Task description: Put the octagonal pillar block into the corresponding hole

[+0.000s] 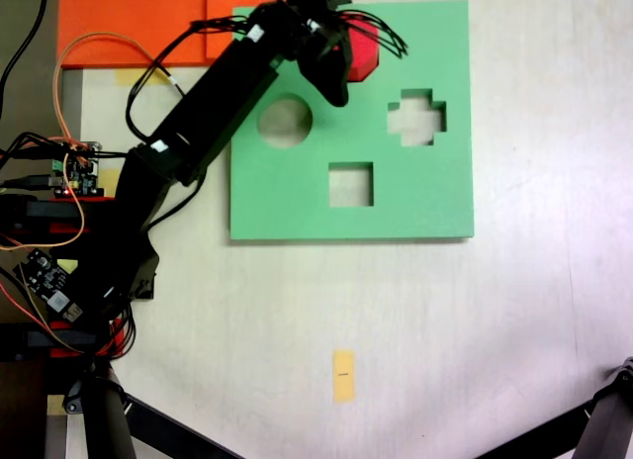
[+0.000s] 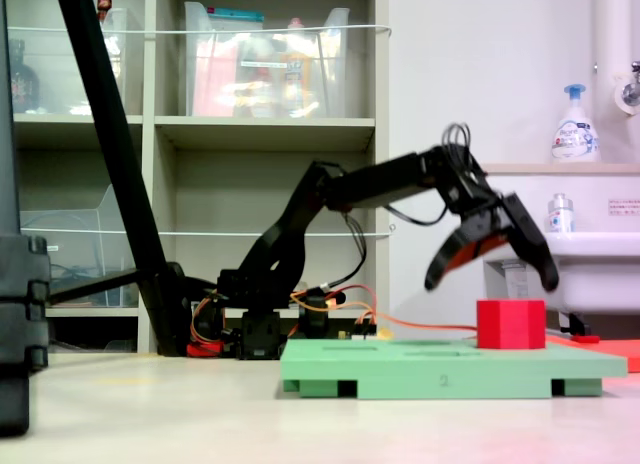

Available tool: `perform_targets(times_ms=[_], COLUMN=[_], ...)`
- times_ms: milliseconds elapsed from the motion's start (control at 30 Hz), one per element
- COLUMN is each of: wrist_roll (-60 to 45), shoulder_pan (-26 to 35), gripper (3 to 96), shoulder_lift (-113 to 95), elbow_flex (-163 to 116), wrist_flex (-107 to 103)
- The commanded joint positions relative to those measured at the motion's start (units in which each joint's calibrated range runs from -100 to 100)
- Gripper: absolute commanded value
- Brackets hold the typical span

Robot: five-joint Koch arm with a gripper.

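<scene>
The red octagonal pillar block [image 1: 364,55] [image 2: 511,324] stands upright on the green foam board [image 1: 396,207] [image 2: 440,369], near its far edge in the first exterior view. My gripper [image 1: 341,42] [image 2: 492,281] hangs open just above the block, its two black fingers spread to either side and touching nothing. The arm and gripper cover part of the block from above. The corresponding hole is hidden: no eight-sided cutout shows, and I cannot tell whether the block sits in one.
The board shows a round cutout [image 1: 285,121], a cross cutout [image 1: 416,116] and a square cutout [image 1: 350,185]. An orange sheet [image 1: 138,24] lies beyond the board. Circuit boards and wires [image 1: 74,167] sit by the arm's base. Yellow tape [image 1: 343,375] marks the table.
</scene>
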Motion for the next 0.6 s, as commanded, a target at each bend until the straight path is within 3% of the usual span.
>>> perform_targets(times_ms=[33, 233, 333, 433, 600], wrist_roll=[-4.5, -27.0, -42.0, -49.8, -53.9], shoulder_pan=[-0.6, -5.6, -10.8, -18.7, -25.7], gripper=[95.6, 91.4, 70.7, 56.6, 52.1], shoulder_lift=[-23.1, -60.4, -75.0, -81.9, -85.7], elbow_flex=[3.5, 3.4, 3.4, 3.4, -6.8], wrist_flex=[-9.0, -16.8, -15.4, -8.1, -7.4])
